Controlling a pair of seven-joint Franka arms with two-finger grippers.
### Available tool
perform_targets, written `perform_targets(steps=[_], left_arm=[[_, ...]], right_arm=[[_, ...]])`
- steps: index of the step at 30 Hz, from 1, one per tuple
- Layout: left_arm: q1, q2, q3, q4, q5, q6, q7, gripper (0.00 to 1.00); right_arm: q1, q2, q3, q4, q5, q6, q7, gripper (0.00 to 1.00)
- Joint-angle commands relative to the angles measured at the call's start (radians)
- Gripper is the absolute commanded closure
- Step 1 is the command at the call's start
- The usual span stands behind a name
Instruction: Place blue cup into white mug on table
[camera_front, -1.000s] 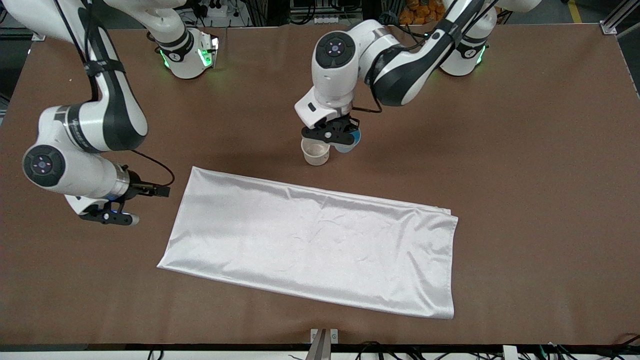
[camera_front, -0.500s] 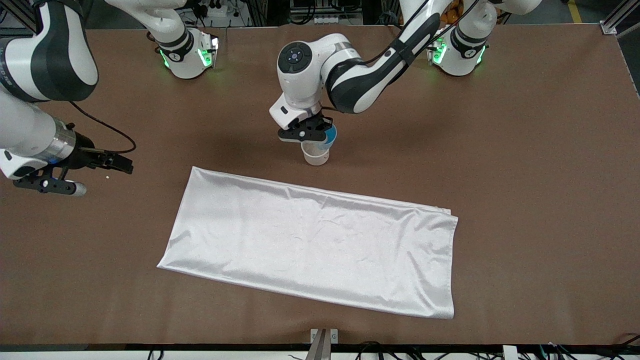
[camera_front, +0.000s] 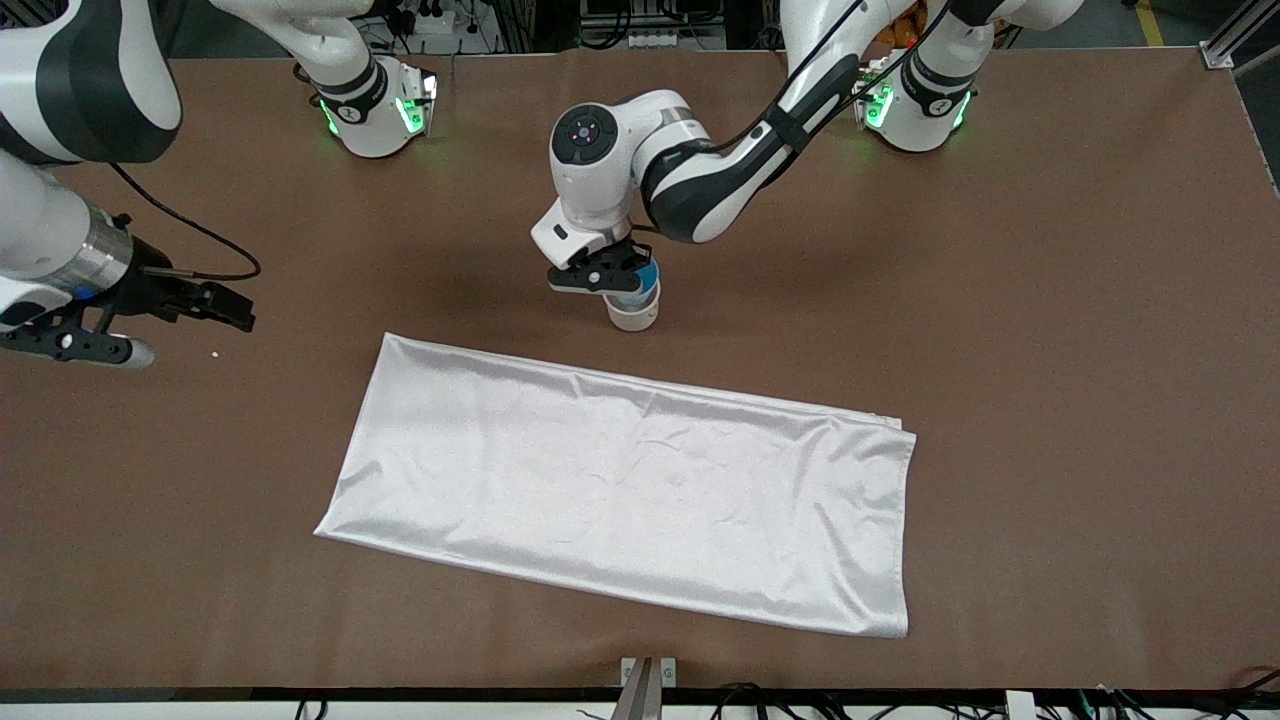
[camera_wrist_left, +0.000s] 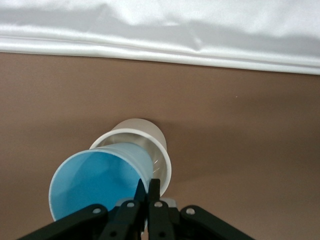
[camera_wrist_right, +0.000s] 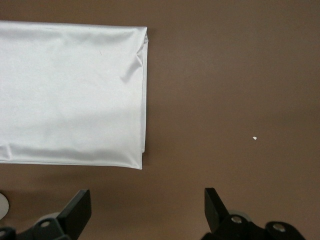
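Note:
The white mug (camera_front: 632, 316) stands on the brown table (camera_front: 1050, 300), just farther from the front camera than the white cloth. My left gripper (camera_front: 612, 282) is over the mug, shut on the rim of the blue cup (camera_front: 645, 280). In the left wrist view the blue cup (camera_wrist_left: 95, 182) is tilted, with its base inside the white mug (camera_wrist_left: 145, 150), and the left gripper (camera_wrist_left: 148, 187) pinches its rim. The mug's handle is hidden. My right gripper (camera_front: 90, 345) is open and empty at the right arm's end of the table; its open jaws frame bare table in its wrist view (camera_wrist_right: 145, 205).
A large white satin cloth (camera_front: 620, 490) lies flat on the table nearer to the front camera than the mug; its corner shows in the right wrist view (camera_wrist_right: 70, 95). A small white speck (camera_front: 217, 353) lies beside the right gripper.
My left gripper has carried the blue cup sideways from beside the mug to over it and lowered it into the mug's mouth. My right arm has drawn back toward its end of the table.

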Motion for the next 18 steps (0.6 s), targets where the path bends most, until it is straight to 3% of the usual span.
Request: perform_targets(steps=[1, 9, 13, 14, 15, 16, 18], left_arm=[[-0.012, 0.028, 0.004, 0.027, 0.037, 0.024, -0.034, 1.00], [-0.010, 0.043, 0.007, 0.027, 0.037, 0.041, -0.031, 0.99], [-0.007, 0.043, 0.007, 0.027, 0.037, 0.041, -0.025, 0.80], [-0.007, 0.043, 0.008, 0.026, 0.038, 0.041, -0.022, 0.69], [-0.006, 0.043, 0.008, 0.026, 0.040, 0.041, -0.019, 0.39], [-0.007, 0.043, 0.010, 0.024, 0.043, 0.041, -0.019, 0.00], [-0.009, 0.042, 0.010, 0.024, 0.072, 0.041, -0.016, 0.00]], right_arm=[[-0.011, -0.046, 0.007, -0.018, 0.013, -0.004, -0.027, 0.00], [-0.011, -0.055, 0.005, 0.006, 0.007, 0.001, -0.041, 0.00], [-0.011, -0.055, 0.005, 0.024, 0.009, 0.006, -0.039, 0.00], [-0.011, -0.055, 0.005, 0.028, 0.010, 0.007, -0.039, 0.00], [-0.011, -0.055, 0.005, 0.032, 0.013, 0.009, -0.039, 0.00], [-0.009, -0.054, 0.005, 0.035, 0.016, 0.009, -0.039, 0.00], [-0.008, -0.054, 0.010, 0.043, 0.016, 0.009, -0.037, 0.00]])
